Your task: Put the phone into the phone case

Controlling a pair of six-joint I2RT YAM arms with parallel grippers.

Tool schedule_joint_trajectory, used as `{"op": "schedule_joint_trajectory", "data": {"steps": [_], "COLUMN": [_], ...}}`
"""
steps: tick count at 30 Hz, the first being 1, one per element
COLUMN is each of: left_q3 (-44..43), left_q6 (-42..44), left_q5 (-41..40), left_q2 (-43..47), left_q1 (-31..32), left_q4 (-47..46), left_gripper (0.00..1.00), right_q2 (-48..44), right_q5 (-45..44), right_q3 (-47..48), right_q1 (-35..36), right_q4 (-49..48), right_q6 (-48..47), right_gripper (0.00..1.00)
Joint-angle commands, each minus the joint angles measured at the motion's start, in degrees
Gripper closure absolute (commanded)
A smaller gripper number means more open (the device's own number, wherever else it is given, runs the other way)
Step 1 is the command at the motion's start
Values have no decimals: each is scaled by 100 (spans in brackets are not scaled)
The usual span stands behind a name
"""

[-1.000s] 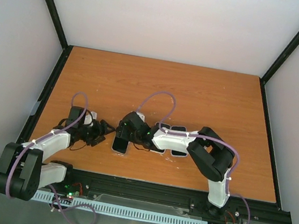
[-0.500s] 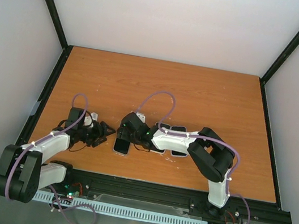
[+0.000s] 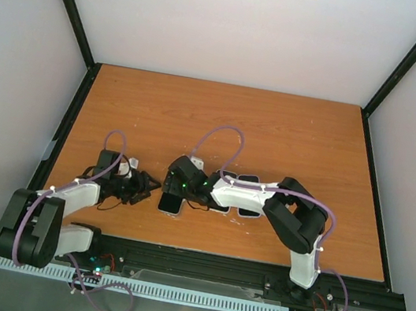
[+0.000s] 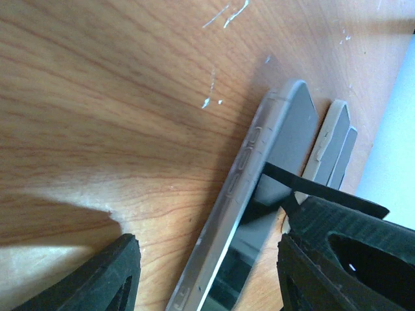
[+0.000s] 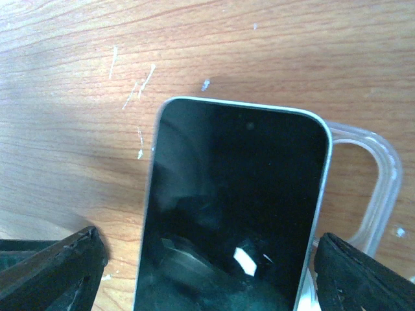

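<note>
Left claw [image 3: 145,186]: released. One finger [image 4: 113,275] sits on bare wood left of the phone, the other across its far side, so the phone's buttoned long edge lies between them.
Phone [image 5: 233,214]: lies screen up on the worktop [image 3: 222,118], close to the near edge and left of centre, between the two claws.
Right claw [image 3: 179,176]: released and spread wide, a finger either side of the phone's lower half. Cannot tell whether the pads touch it.
Clear case [image 5: 379,188]: lies beneath the phone, its rim jutting past the phone's right long side. Phone judged offset and not seated.
Risk, skew: pressing down now would likely wedge one long edge on top of the case rim rather than inside it. The cause is the sideways offset.
Risk, slide: the case is light and the wood is smooth. A one-sided push could shove phone and case together toward the near edge without closing the gap.
Risk, collision: the two claws work very close together, and a closing move by either could strike the other's fingers.
Risk, clutter: dark slabs [image 3: 247,212] lie under the right forearm, which could sweep them.
</note>
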State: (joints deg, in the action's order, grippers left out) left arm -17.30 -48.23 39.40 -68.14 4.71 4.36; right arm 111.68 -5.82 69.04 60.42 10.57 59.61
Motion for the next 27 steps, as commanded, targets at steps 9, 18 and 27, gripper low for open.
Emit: {"op": "schedule_joint_trajectory", "data": {"steps": [9,18,27], "left_q3": [-476,-813,-1182], "left_q6": [441,559,648], "left_q5": [93,58,-209], "left_q2": [-613,-1154,-1790], "left_q1": [-24,170,540], "left_q4": [-358,-493,-634], "left_gripper": [45,48,61], "right_q2": [-667,-634,-381], "right_q5": [-200,276,455], "right_q3": [-557,-1028,-1133], "right_q1": [-73,-306,-425], "right_q4": [143,-495,-778], "right_q6": [-185,-115,-140], "right_gripper": [26,44,56]}}
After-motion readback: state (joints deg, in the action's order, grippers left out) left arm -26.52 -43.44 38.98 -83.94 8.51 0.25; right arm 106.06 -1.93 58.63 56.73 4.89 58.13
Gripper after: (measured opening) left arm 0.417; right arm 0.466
